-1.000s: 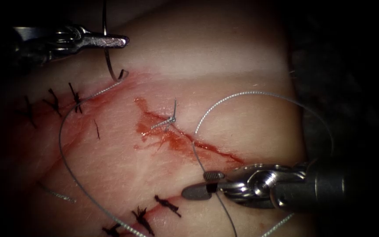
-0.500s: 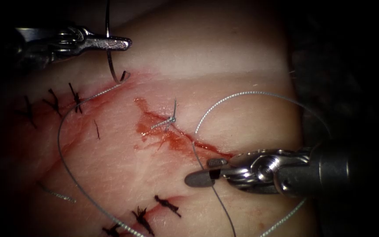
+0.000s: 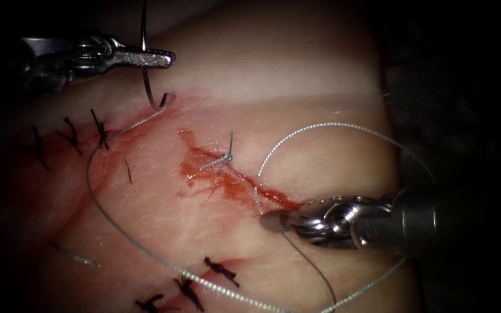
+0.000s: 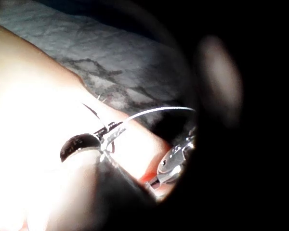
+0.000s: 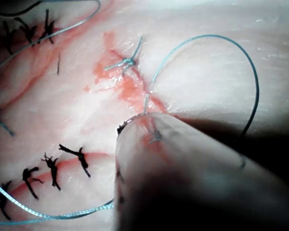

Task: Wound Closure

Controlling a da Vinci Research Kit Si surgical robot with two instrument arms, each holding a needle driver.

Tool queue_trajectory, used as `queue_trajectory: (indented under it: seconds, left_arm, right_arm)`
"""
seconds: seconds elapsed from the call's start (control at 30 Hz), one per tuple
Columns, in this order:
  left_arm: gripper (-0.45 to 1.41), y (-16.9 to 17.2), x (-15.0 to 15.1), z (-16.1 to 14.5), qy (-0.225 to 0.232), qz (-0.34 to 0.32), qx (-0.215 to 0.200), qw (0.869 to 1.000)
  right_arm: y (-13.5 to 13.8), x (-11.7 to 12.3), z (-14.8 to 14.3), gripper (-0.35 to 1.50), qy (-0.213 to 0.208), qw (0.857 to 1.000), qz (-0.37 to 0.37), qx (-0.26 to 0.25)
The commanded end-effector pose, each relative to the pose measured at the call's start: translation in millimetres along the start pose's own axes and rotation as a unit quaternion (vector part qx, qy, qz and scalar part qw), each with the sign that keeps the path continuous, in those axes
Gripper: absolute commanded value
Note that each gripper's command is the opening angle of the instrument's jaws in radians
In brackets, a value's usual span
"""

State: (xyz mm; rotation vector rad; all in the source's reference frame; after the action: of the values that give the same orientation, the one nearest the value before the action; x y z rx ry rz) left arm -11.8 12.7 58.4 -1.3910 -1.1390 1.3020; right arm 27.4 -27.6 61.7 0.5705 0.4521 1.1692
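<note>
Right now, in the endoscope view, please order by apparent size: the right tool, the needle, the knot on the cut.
1. Right tool, nearer the camera, so its lead is unsure.
2. Needle, held by the left pincer, free of the tissue.
3. Knot.

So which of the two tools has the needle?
The left tool, left of the cut: jaws shut on the needle mid-curve, clear of the tissue. The right tool grips thread.

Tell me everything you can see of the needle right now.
The needle is a thin, dark, curved metal wire, held by the left tool about midway along its curve, jaws shut on it. It hangs roughly upright to the left of the cut; its lower end hooks toward the tissue, but whether it touches there is unclear. The thread trails from that end.
</note>
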Motion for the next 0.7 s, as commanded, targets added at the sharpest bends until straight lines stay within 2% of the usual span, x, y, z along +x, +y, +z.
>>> queue_trajectory:
  seconds: [0.03, 0.33, 0.53, 0.7]
  left_arm:
    - [-0.45, -0.6, -0.2, 0.4, -0.001, 0.000, 0.001, 1.000]
    - [-0.45, -0.7, -0.5, 0.5, -0.006, 0.001, 0.006, 1.000]
    - [-0.45, -0.7, -0.5, 0.5, -0.008, 0.001, 0.007, 1.000]
    - [-0.45, -0.8, -0.5, 0.4, -0.011, 0.001, 0.010, 1.000]
  right_arm:
    - [-0.9, 0.0, -0.3, -0.35, -0.003, 1.000, 0.001, 0.004]
    - [-1.6, -1.2, -4.3, -0.35, -0.021, 1.000, -0.006, 0.016]
    - [0.0, -3.7, -7.5, -0.35, -0.079, 0.997, -0.020, 0.012]
    - [2.3, -6.1, -11.8, -0.35, -0.148, 0.989, -0.030, 0.008]
